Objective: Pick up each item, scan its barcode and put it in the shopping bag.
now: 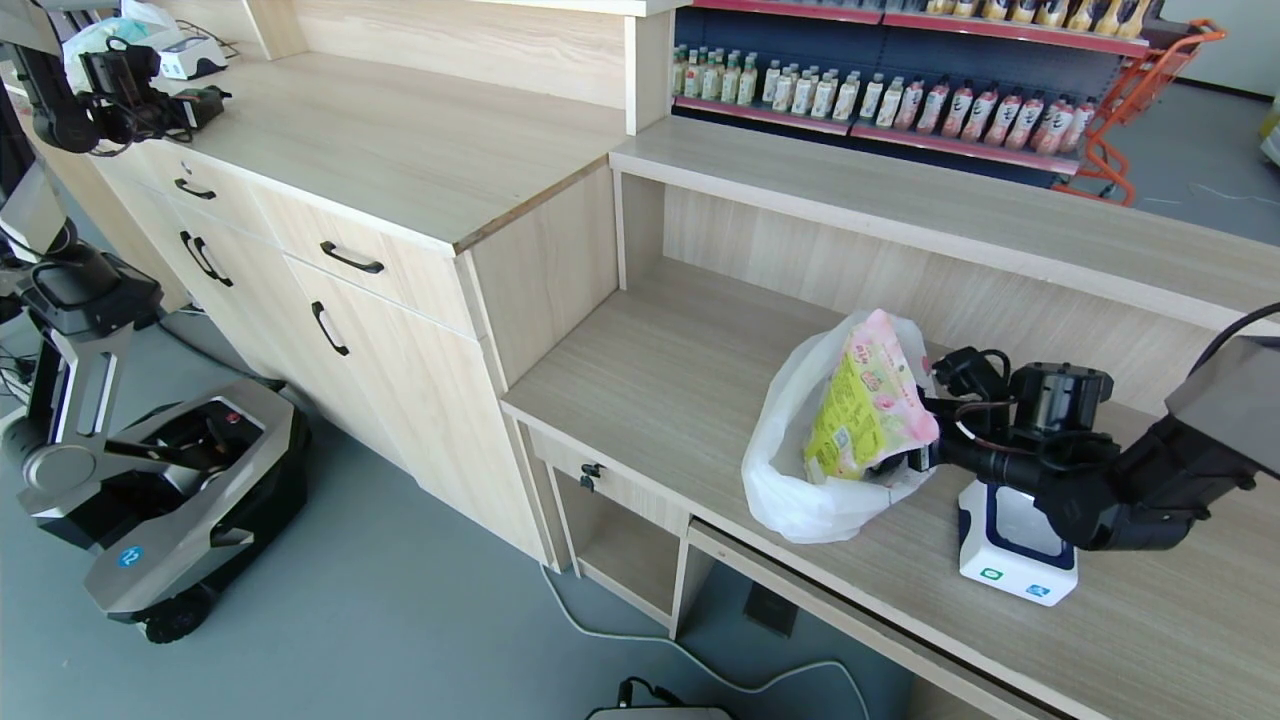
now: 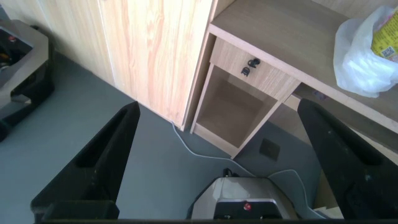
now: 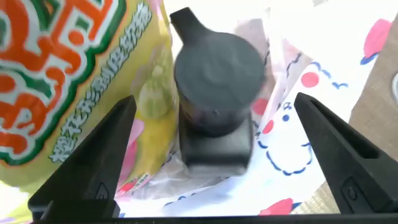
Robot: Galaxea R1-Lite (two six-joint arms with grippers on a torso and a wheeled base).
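Both grippers gape wide, gripping nothing: left gripper (image 2: 217,106) above the floor (image 2: 155,168), right gripper (image 3: 214,102) at the shopping bag (image 1: 790,490). Inside it stand a snack packet (image 1: 870,400) and a dark capped item (image 3: 217,68).

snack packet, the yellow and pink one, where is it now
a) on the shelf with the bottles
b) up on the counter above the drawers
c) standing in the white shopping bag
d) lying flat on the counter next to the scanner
c: the snack packet stands upright inside the white shopping bag on the lower counter, with the right gripper at the bag's mouth and the scanner beside the bag.
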